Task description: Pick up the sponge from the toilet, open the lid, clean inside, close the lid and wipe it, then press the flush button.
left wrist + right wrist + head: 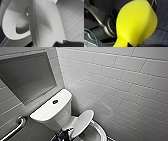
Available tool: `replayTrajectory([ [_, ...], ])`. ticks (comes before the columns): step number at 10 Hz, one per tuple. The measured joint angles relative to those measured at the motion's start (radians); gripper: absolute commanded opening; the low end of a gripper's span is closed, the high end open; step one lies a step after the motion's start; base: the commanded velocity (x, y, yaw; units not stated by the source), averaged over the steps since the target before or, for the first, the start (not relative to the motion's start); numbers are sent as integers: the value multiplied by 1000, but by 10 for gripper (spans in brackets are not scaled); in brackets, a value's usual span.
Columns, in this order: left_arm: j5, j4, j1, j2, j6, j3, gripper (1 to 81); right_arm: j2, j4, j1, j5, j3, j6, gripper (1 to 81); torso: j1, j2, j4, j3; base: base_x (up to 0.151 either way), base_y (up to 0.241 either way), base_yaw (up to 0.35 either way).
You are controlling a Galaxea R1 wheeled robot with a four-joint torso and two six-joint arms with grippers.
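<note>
- My right gripper (128, 44) has its fingers clamped on the sponge (136, 22), which bulges bright yellow in front of the dark floor tiles (162, 31).
- My left gripper (65, 134) sits at the near left edge of the lid (84, 120). I cannot tell how far its fingers are spread, or whether they grip it.
- The lid stands half-raised, tilted over the toilet (53, 114) bowl, with the seat ring (8, 27) beside it.
- The flush button (55, 101) is on the tank top, far left of the lid.

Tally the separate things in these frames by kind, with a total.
sponge: 1
toilet: 1
flush button: 1
grab bar: 1
Total: 4
</note>
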Motion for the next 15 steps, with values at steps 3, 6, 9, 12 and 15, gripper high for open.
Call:
replayTrajectory([
  [3,-129,-7,-65,-74,0,-6,811,0,0,0,0,0,0,10,0,0,0,0,0,0,0],
  [6,-163,-17,-88,-119,-14,32,811,3,0,0,0,-2,0,10,0,0,0,0,0,0,0],
  [9,-176,-14,-70,-147,-46,42,811,3,0,-3,-1,-2,0,10,0,0,0,0,0,0,0],
  [12,-178,-6,-10,-169,-98,43,811,3,0,-3,0,-2,0,10,0,0,0,0,0,0,0],
  [15,-191,73,70,-206,-97,44,811,3,0,-3,1,-2,0,10,0,0,0,0,0,0,0],
])
